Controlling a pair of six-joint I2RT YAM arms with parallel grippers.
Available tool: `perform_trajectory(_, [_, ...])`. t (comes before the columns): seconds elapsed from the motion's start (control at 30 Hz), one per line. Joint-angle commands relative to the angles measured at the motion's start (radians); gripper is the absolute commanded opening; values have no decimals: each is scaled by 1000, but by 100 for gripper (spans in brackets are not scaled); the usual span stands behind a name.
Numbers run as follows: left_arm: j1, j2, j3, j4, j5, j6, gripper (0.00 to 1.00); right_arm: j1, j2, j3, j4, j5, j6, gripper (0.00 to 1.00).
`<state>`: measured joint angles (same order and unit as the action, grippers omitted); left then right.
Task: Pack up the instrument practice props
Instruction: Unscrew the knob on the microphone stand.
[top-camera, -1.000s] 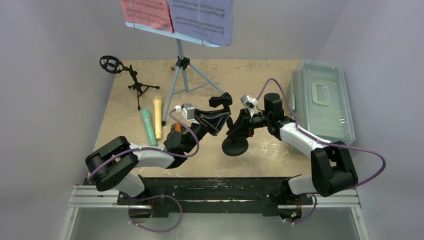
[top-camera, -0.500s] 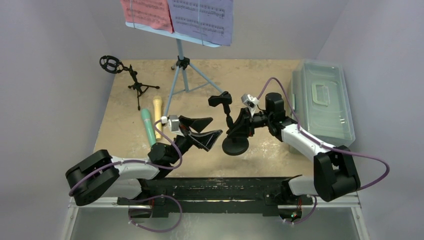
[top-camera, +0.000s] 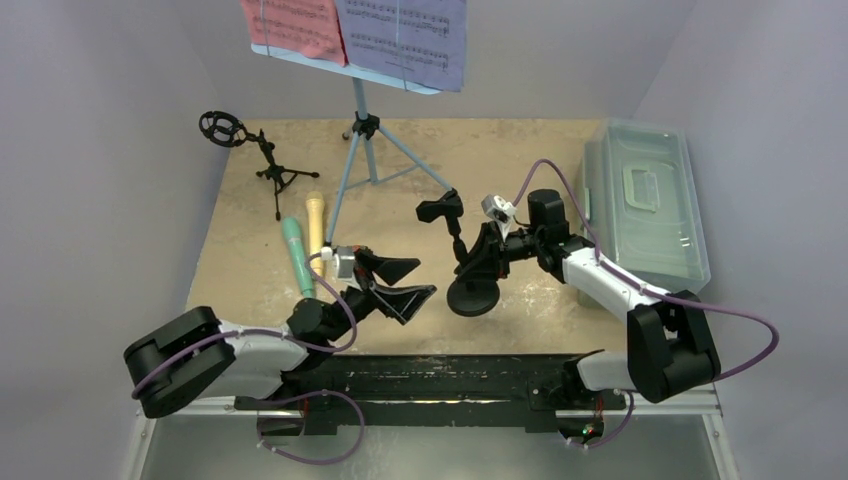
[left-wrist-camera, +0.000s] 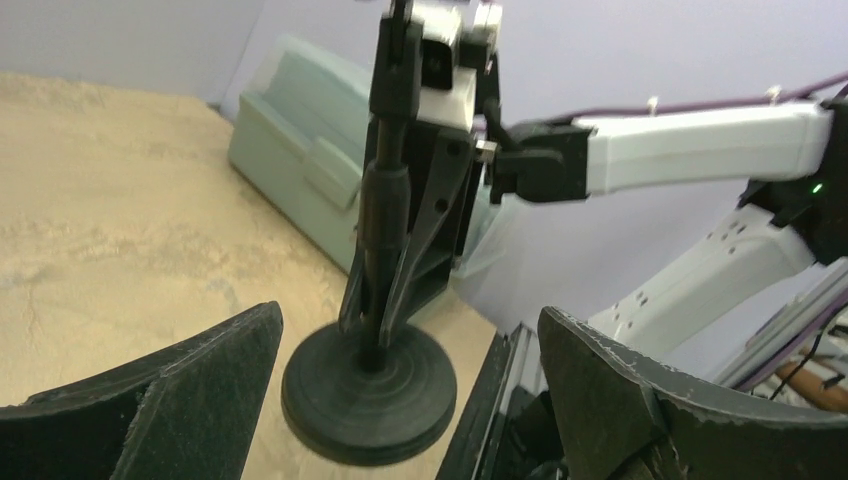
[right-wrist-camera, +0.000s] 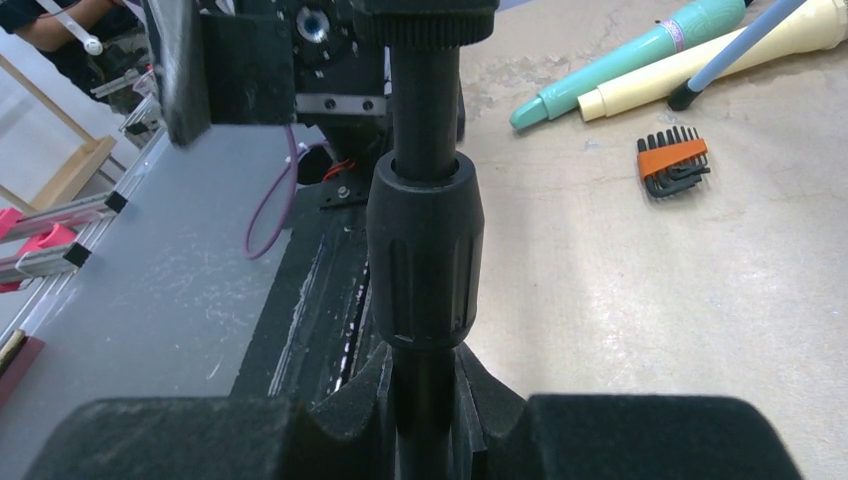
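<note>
Seen from above, my right gripper (top-camera: 466, 256) sits near the centre of the table (top-camera: 520, 150). Its jaws are clenched on the pole of a black microphone stand (top-camera: 474, 296). The right wrist view shows the pole wedged between my two pads, just under its ribbed collar. The stand's round base hangs toward 6 o'clock; I cannot tell whether it touches the table.

My left gripper (top-camera: 413, 280) is at 7 o'clock. Its jaws are spread wide with nothing between them, and they point at the stand from a short way off.

At 9 o'clock a mint-green microphone (top-camera: 296, 258) and a yellow microphone (top-camera: 315, 225) lie side by side. A small black tripod (top-camera: 272, 170) stands at 10 o'clock. A blue music stand (top-camera: 360, 120) stands between 11 and 12 o'clock, carrying a red page (top-camera: 293, 25) and a purple page (top-camera: 405, 40). A closed grey tub (top-camera: 645, 200) lies at 3 o'clock.
</note>
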<state>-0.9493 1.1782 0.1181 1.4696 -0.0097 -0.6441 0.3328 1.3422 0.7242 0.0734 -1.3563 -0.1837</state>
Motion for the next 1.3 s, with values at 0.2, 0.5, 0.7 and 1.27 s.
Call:
perform_trajectory(0.2, [37,214,84,261,167,-35,100,10,-2,43,-39,-62,-87,0])
perform_trajectory(0.5, [73,284,152,234,213,-37,98,20,7,54,-70,-56,-132,0])
perform_trajectory(0.7, [76,347,216,242,240,-28,95,28,15,63,-118,-52,-157,0])
perform_trajectory(1.27, [78,374,298,308,145,-73,66,29,26,73,-146,-37,-179,0])
